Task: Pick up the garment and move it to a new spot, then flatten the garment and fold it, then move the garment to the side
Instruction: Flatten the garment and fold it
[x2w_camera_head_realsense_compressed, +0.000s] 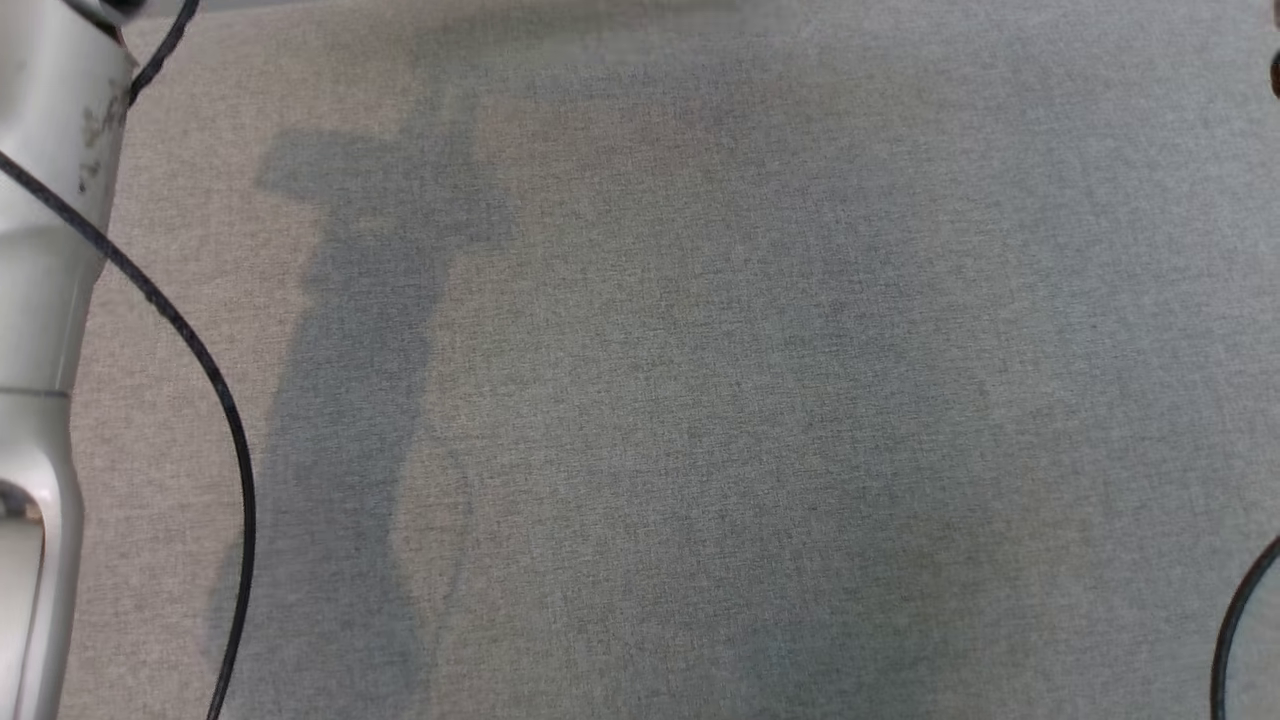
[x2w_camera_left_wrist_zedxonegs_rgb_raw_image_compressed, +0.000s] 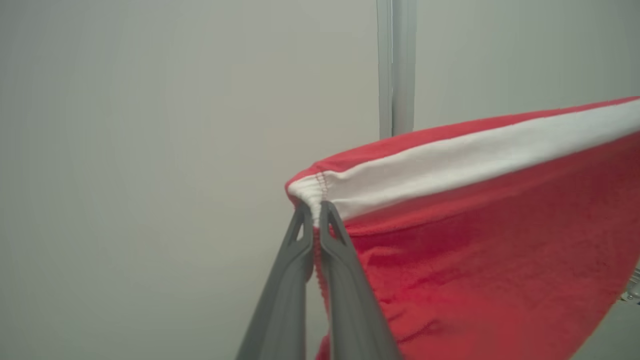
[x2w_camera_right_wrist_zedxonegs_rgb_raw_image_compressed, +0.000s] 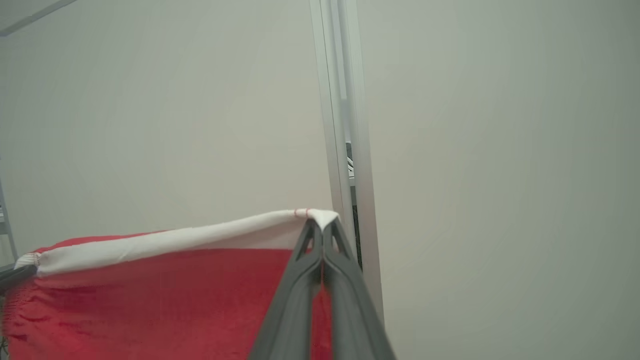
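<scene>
**Red garment with white edge band, held at two corners**

Red napped cloth, fleece-like, makes up the garment (x2w_camera_left_wrist_zedxonegs_rgb_raw_image_compressed: 475, 240). A smooth white band (x2w_camera_left_wrist_zedxonegs_rgb_raw_image_compressed: 450, 170) runs along its top edge, with red stitching at each end.

- **Place:** hanging in the air before a pale wall, stretched between the two end effectors.
- **Left end effector (x2w_camera_left_wrist_zedxonegs_rgb_raw_image_compressed: 316, 212):** fingers pinched together on the band's left corner.
- **Right end effector (x2w_camera_right_wrist_zedxonegs_rgb_raw_image_compressed: 322, 230):** likewise clamped on the band's right corner.
- **Handling, as judged:** light, soft and limp. The body sags and wrinkles beneath the taut band. It is not fragile, and the nap should resist slipping.
- **Best hold:** the seamed corners of the band, where the cloth looks thickest.
- **Table (x2w_camera_head_realsense_compressed: 700, 400):** flat, with a matt grey woven covering.
</scene>
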